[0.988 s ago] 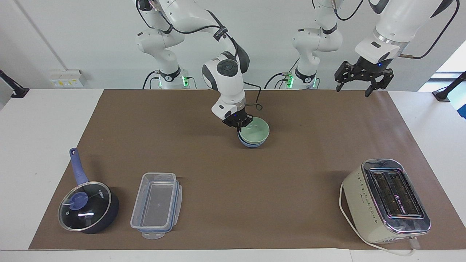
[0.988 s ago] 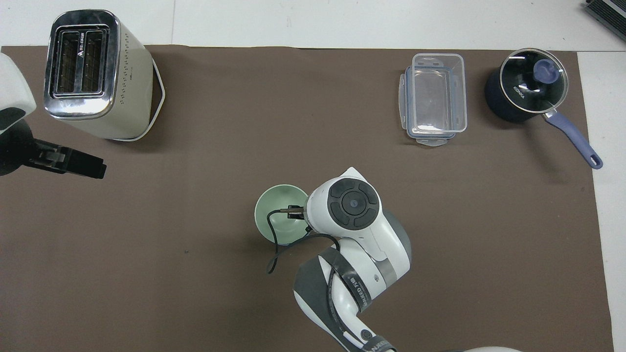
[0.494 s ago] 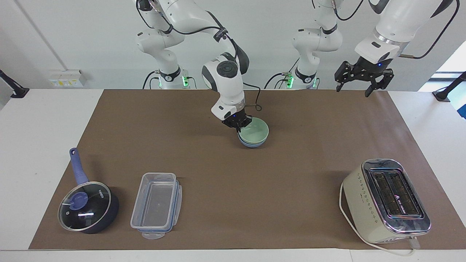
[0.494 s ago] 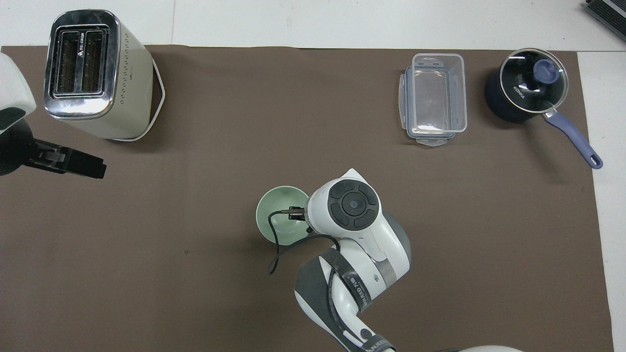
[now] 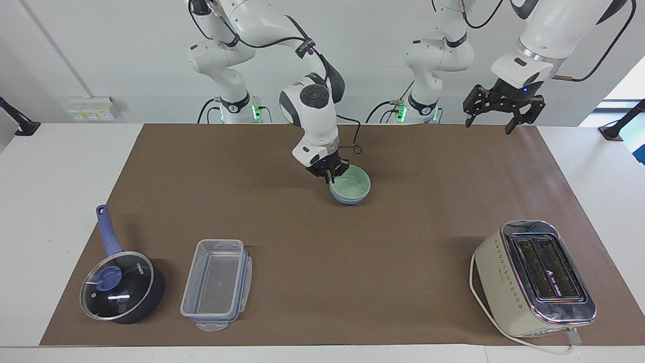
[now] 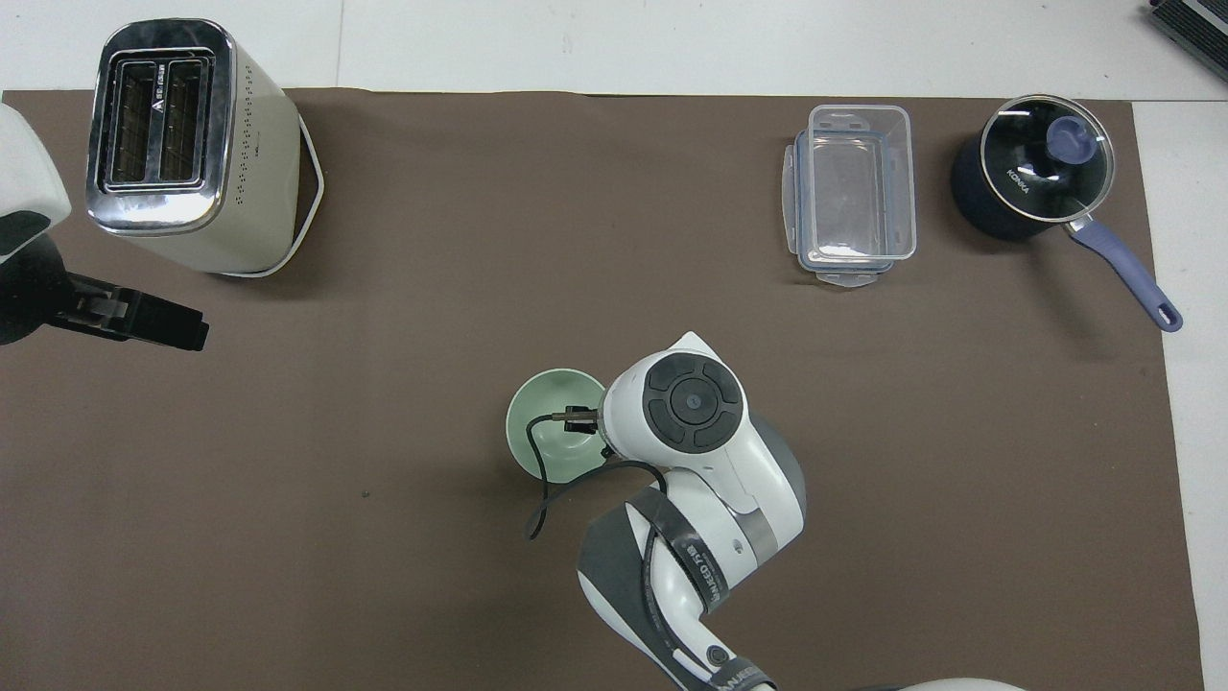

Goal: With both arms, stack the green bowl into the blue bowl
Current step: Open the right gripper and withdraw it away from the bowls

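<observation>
Green bowl nests in blue bowl, right gripper letting go of its rim; saucepan lid reads "KONKA".

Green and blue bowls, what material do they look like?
Green bowl: matte, opaque, even colour with no glare, likely plastic or melamine, possibly glazed ceramic. Blue bowl beneath it: same matte look on the visible lower wall, likely the same.

The pale mint-green bowl sits upright, nested inside the periwinkle-blue bowl, whose rim and lower wall show beneath it. The stack rests on the brown mat, toward twelve o'clock of its centre in the facing view.
</observation>
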You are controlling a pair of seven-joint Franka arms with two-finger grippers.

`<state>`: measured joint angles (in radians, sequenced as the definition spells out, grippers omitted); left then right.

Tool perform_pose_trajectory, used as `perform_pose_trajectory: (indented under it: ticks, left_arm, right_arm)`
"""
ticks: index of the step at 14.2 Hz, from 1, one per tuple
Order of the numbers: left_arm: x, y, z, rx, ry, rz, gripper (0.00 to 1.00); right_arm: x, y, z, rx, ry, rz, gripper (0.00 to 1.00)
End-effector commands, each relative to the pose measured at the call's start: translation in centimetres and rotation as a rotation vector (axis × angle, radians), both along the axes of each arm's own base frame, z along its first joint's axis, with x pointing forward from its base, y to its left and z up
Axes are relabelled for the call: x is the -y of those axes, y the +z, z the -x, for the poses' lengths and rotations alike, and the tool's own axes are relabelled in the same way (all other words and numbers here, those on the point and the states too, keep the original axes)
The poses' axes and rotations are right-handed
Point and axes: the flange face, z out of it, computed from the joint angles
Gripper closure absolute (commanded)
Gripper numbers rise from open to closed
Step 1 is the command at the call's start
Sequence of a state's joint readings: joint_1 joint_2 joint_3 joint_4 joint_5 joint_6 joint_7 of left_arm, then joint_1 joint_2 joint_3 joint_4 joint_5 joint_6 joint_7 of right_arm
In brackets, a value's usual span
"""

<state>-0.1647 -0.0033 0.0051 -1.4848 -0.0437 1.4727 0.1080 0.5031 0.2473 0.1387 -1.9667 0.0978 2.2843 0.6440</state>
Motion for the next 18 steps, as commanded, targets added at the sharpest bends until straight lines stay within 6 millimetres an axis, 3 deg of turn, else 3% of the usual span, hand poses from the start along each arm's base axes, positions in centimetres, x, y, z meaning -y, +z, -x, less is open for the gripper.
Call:
perform_pose_trajectory:
  ticks: [1, 2, 3, 8, 12, 15, 18]
  left_arm:
    - [-0.3, 0.1, 0.7, -0.001, -0.004, -0.016, 0.0]
    - [-0.3, 0.1, 0.7, -0.001, -0.004, -0.016, 0.0]
    - [-0.3, 0.0, 0.7, -0.002, -0.003, -0.017, 0.0]
    - [-0.3, 0.2, 0.7, 0.001, -0.004, -0.016, 0.0]
    - [-0.6, 0.2, 0.7, 0.001, -0.009, -0.016, 0.0]
    - [-0.5, 0.2, 0.7, 0.001, -0.006, -0.016, 0.0]
    - [-0.5, 0.1, 0.7, -0.001, -0.002, -0.016, 0.0]
  right_arm:
    - [0.0, 0.3, -0.1, 0.027, 0.005, 0.003, 0.37]
    - [0.4, 0.8, -0.4, 0.03, -0.005, 0.003, 0.07]
    - [1.0, 2.2, -0.8, 0.052, -0.017, -0.007, 0.0]
    - [7.6, 9.1, -4.0, 0.163, -0.091, 0.004, 0.0]
    - [11.1, 14.7, -6.0, 0.198, -0.109, 0.089, 0.0]
    - [13.8, 19.5, -5.4, 0.206, -0.161, 0.082, 0.0]
    - [15.6, 22.4, -4.1, 0.211, -0.187, 0.087, 0.0]
